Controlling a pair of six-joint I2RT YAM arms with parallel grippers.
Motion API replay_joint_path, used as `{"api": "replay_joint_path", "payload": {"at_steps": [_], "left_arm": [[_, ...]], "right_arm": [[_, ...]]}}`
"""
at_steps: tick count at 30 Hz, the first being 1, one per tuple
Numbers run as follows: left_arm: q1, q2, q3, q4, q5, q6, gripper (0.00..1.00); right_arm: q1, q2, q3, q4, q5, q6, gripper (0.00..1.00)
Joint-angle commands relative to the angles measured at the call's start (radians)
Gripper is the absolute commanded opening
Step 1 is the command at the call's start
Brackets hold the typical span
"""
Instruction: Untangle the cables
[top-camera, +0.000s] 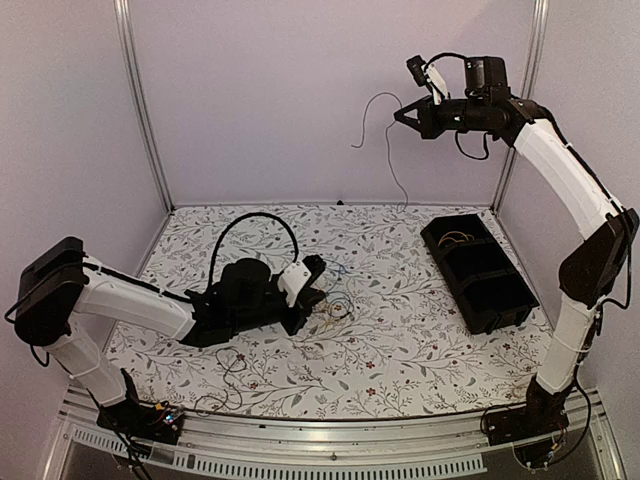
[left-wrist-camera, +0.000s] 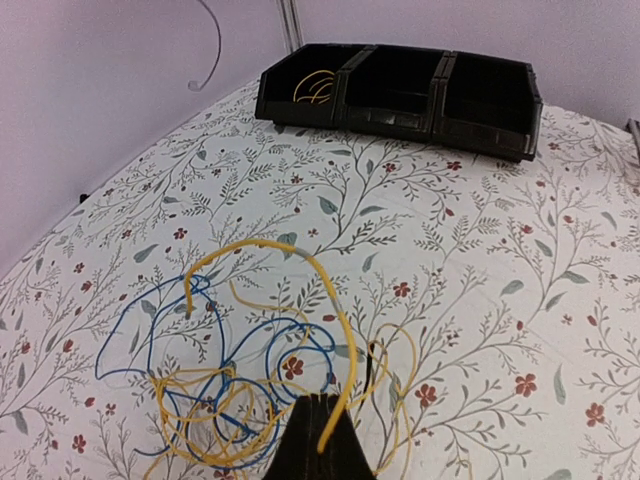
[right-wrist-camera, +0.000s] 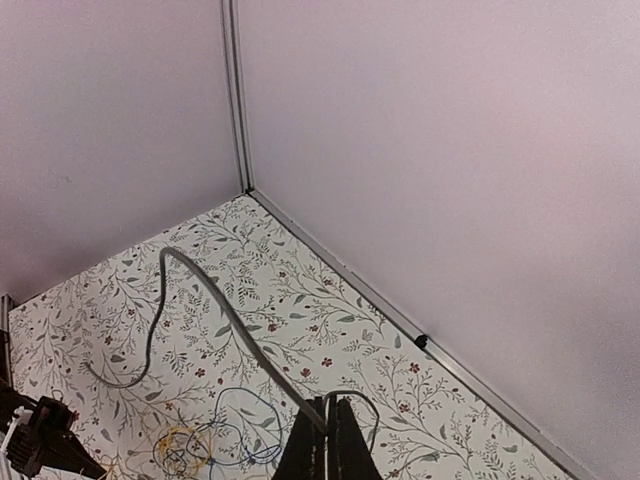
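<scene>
Clamps the left gripper (left-wrist-camera: 322, 428) shut on the yellow cable (left-wrist-camera: 260, 243), at the foot of its tall arch, low over the flower-patterned table (left-wrist-camera: 480, 300). Pinches likewise with the right gripper (right-wrist-camera: 330, 432), jaws pressed together partway along the dark grey cable (right-wrist-camera: 212, 288), held high near the back wall and well above everything else, with both free lengths dangling in the air. Leaves the rest of the cables (left-wrist-camera: 230, 395) as a knot of blue and yellow loops lying flat right in front of the left fingertips, crossing and touching one another. Shows one more yellow coil (left-wrist-camera: 315, 88) lying in an end compartment of the black bin (left-wrist-camera: 500, 125), well apart from the knot toward the right side. Expect featherweight, springy wire here: soft enough to bend, stiff enough to keep a curl, smooth enough to slip through a slack pinch. Take hold close to a free end rather than mid-loop, squeeze firmly, and draw slowly to avoid dragging the whole knot along by a snagged strand.
</scene>
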Motion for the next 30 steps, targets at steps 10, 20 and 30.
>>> {"api": "replay_joint_path", "payload": {"at_steps": [10, 20, 30], "left_arm": [[-0.003, 0.010, 0.038, -0.018, -0.013, -0.085, 0.00], [0.004, 0.020, 0.078, -0.057, -0.011, -0.066, 0.00], [0.006, 0.039, 0.098, -0.058, 0.012, -0.070, 0.00]], "right_arm": [[-0.192, -0.189, -0.034, 0.017, 0.122, -0.109, 0.00], [-0.306, -0.427, -0.388, 0.034, 0.147, -0.168, 0.00], [-0.370, -0.538, -0.647, 0.088, 0.178, -0.204, 0.00]]}}
